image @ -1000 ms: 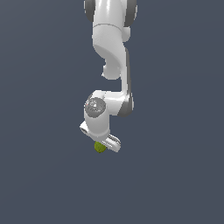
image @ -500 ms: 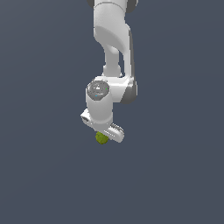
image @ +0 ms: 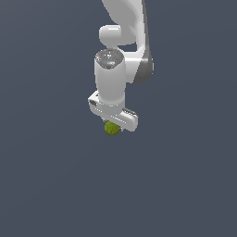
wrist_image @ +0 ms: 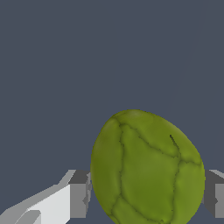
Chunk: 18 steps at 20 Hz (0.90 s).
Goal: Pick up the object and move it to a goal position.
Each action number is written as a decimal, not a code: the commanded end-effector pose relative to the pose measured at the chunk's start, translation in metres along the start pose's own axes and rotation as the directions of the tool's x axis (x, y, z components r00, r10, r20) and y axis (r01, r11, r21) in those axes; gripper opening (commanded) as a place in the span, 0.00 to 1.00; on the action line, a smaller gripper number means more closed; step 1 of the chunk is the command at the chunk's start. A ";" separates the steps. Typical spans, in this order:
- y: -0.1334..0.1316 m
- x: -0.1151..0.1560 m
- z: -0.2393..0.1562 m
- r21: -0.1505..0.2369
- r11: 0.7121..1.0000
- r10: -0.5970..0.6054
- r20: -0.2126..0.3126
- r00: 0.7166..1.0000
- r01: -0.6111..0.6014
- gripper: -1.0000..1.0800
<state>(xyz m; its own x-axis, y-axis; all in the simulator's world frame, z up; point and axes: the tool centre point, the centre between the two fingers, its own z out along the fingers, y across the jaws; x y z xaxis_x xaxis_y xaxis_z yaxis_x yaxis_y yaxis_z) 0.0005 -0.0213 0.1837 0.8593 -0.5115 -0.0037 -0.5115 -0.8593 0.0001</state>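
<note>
The object [image: 112, 128] is a small olive-green mottled fruit, peeking out just under the white hand in the exterior view. In the wrist view the object [wrist_image: 148, 168] looms large, pressed between two grey fingertip pads [wrist_image: 79, 193], one on each side. My gripper [image: 112, 126] is shut on it, and both hang above the plain grey floor. The white arm rises out of the frame's top edge. The fingers are mostly hidden behind the hand in the exterior view.
Only a plain dark grey surface [image: 185, 185] shows around the arm in both views. No goal marker shows.
The arm has straightened and carried the hand with the fruit upward in the exterior view, a little toward its right. The fruit stays in the grip throughout.
</note>
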 end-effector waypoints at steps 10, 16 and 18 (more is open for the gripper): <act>0.004 -0.057 -0.112 0.000 1.000 0.001 -0.003 1.000 -0.001 0.00; 0.006 -0.091 -0.178 -0.001 1.000 0.001 -0.004 1.000 -0.001 0.00; 0.007 -0.101 -0.200 -0.001 1.000 0.001 -0.005 1.000 -0.001 0.00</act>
<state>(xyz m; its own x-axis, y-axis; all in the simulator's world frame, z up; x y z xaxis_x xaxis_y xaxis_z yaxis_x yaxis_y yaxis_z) -0.0818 0.0206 0.3665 0.8588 -0.5122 -0.0006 -0.5122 -0.8588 0.0018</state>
